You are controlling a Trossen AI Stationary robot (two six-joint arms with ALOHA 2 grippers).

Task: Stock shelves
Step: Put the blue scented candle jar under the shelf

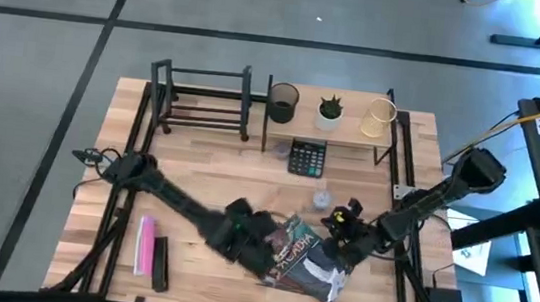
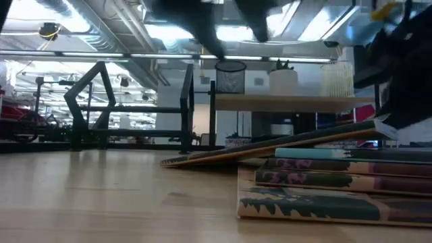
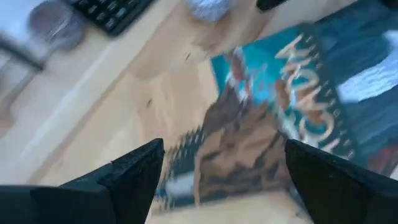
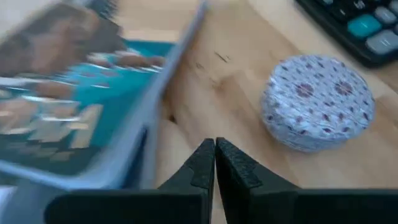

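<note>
High view: the left gripper [image 1: 258,247] hangs over the near edge of a book [image 1: 301,255] at the table's front, jaws wide apart, while the right gripper [image 1: 343,241] sits at the book's other edge, jaws together. Wooden shelf [image 1: 338,128] and black rack [image 1: 200,98] stand along the far edge, well apart from the book.

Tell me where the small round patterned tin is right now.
In the high view the round tin sits on the table, just in front of the calculator and close beside the right gripper.
</note>
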